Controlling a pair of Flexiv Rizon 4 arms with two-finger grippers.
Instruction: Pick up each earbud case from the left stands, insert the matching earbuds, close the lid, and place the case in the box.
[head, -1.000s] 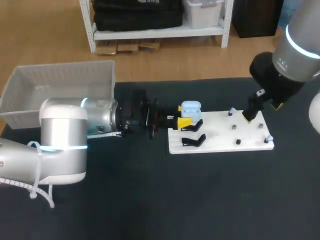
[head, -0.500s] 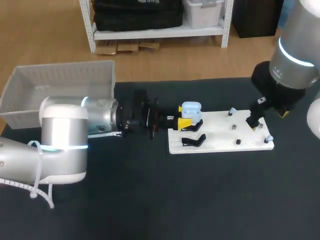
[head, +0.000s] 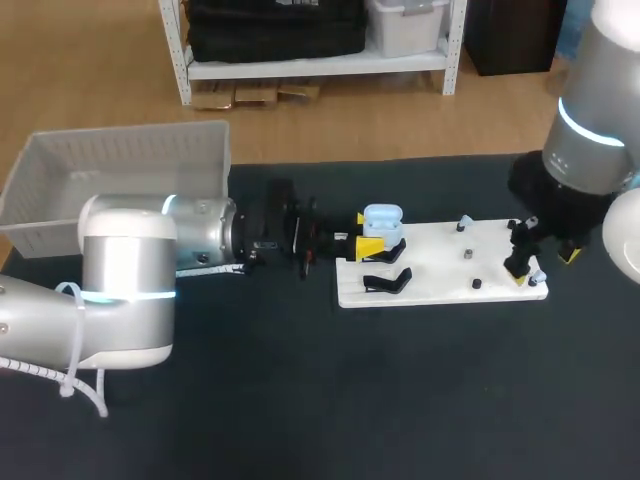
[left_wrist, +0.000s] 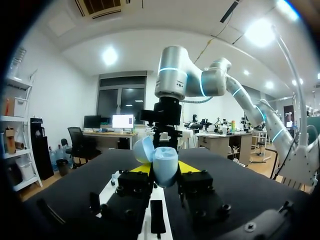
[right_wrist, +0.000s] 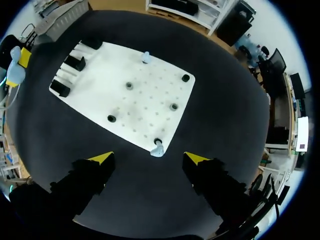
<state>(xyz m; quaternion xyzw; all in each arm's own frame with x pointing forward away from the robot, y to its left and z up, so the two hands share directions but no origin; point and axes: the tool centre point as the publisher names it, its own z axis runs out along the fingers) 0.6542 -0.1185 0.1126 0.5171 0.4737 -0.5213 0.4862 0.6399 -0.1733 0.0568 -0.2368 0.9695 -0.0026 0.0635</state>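
My left gripper (head: 368, 240) is shut on a light blue earbud case (head: 382, 218) with its lid up, at the left end of the white board (head: 430, 270). In the left wrist view the case (left_wrist: 164, 166) sits between the two yellow tips of the left gripper (left_wrist: 164, 169). My right gripper (head: 543, 264) is open above the board's right front corner. A pale blue earbud (right_wrist: 158, 148) stands on its peg just ahead of the gap of the right gripper (right_wrist: 149, 158), touching neither finger. A second earbud (right_wrist: 146, 56) stands at the board's far edge.
Two empty black stands (head: 386, 281) sit on the board's left part, near the held case. Several small dark pegs (head: 467, 255) dot the board. A white plastic box (head: 120, 170) stands at the table's back left, behind my left arm.
My right gripper has moved right and towards the front, from the board's back right area down to its right front corner over the earbud. The left arm and case are unchanged.
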